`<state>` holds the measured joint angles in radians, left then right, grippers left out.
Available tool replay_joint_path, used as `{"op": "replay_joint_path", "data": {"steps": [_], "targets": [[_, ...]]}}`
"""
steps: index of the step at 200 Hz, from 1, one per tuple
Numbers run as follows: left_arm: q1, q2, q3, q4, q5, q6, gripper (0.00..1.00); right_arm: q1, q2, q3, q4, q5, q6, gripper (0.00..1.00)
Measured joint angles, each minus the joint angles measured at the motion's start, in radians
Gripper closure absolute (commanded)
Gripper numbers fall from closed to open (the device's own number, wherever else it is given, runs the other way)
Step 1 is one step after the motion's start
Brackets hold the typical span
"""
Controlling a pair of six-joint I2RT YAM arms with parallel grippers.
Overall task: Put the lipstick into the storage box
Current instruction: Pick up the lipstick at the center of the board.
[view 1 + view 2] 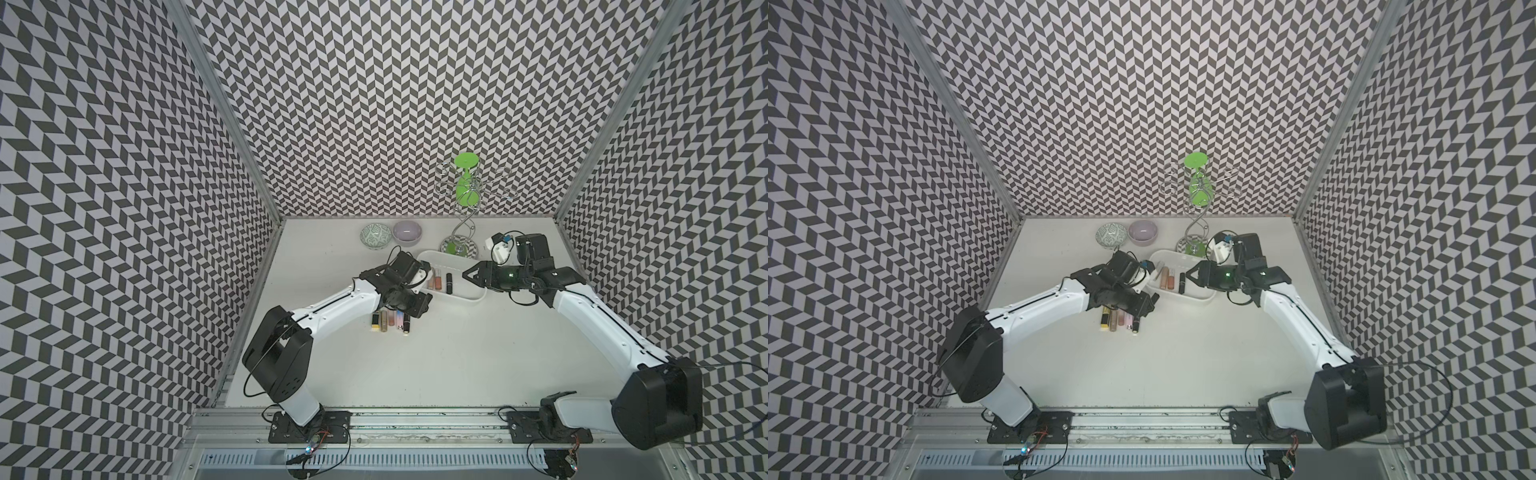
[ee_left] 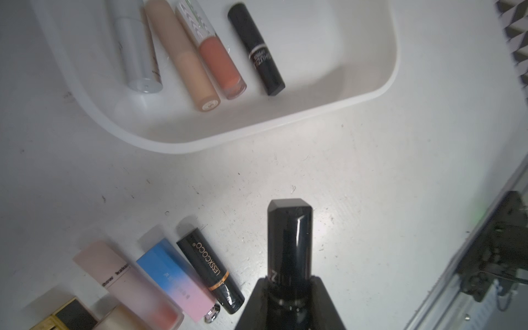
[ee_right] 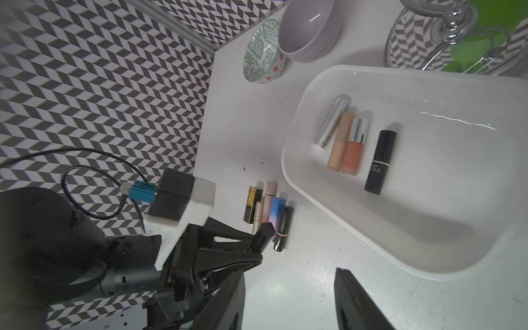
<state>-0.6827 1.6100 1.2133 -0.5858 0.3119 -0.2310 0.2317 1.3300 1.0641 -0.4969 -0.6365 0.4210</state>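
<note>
Black lipstick (image 2: 290,234), clamped in my left gripper (image 2: 288,283), points its long axis toward the storage box (image 2: 228,134), which lies near ahead of the tip

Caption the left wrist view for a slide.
Left claw grips a black lipstick near the storage box, which holds four tubes.
</note>
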Motion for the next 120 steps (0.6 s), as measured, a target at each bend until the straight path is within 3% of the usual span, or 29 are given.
{"op": "replay_joint_path", "data": {"steps": [52, 120], "targets": [[0.142, -0.106, 0.000, 0.119, 0.285, -0.103, 0.88, -0.019, -0.024, -0.030, 0.218, -0.191, 0.118, 0.38], [0.150, -0.137, -0.063, 0.451, 0.614, -0.337, 0.88, -0.008, -0.048, -0.080, 0.475, -0.403, 0.248, 0.33]]}}
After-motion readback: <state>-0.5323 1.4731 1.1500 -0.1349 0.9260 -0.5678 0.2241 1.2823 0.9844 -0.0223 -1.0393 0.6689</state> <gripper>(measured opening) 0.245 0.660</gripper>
